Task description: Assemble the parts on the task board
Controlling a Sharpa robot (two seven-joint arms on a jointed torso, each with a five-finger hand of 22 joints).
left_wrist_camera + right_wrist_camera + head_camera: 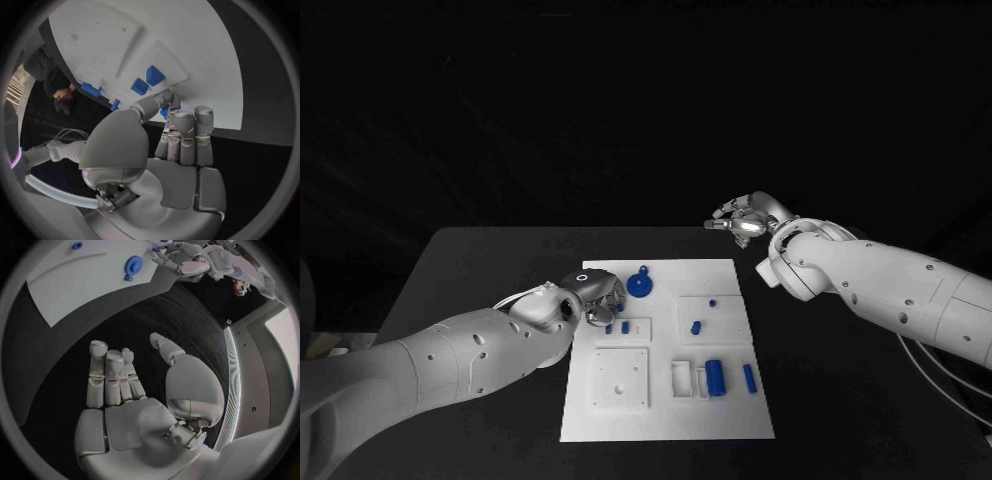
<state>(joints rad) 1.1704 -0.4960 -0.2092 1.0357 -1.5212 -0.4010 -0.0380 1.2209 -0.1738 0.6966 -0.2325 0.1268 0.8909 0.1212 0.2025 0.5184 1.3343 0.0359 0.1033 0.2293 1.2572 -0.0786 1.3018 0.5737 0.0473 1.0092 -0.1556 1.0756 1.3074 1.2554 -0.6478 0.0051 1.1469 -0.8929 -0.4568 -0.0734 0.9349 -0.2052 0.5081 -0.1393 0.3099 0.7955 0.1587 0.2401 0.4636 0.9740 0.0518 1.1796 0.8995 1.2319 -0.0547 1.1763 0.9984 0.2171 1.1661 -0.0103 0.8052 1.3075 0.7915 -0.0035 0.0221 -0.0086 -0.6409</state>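
Lying lengthwise down the middle of the black table [473,260]: one white task board [733,420], bearing blue parts and white fixtures.

Items on the board, head view:
- Blue gear [642,284], near the far edge, flat on the plate. The right wrist view shows the same gear [133,264] beside a smaller blue piece [77,245].
- Small blue pieces [625,327] just beside the left hand, at the left edge of the board.
- White block [702,315] right of centre, with a blue peg [697,326] standing in it and a second small blue part [713,301] at its far edge.
- White square plate [620,378] with small holes, near-left area.
- White frame [685,379], and just beside it a blue cylinder [715,377] lying lengthwise; a thinner blue pin [749,377] lies apart to its right.

Left hand [593,295]: over the board's left edge, near the gear and the small blue pieces. In the left wrist view the hand [169,150] has its fingers [184,130] pressed side by side and reaching toward the blue blocks [150,80] on a raised white fixture [119,50]; whether the fingertips pinch a part cannot be told.

Right hand [746,217]: off the board, raised over bare table beyond the board's far right corner. In the right wrist view the hand [144,390] holds nothing, fingers [106,375] together and extended, thumb set apart.
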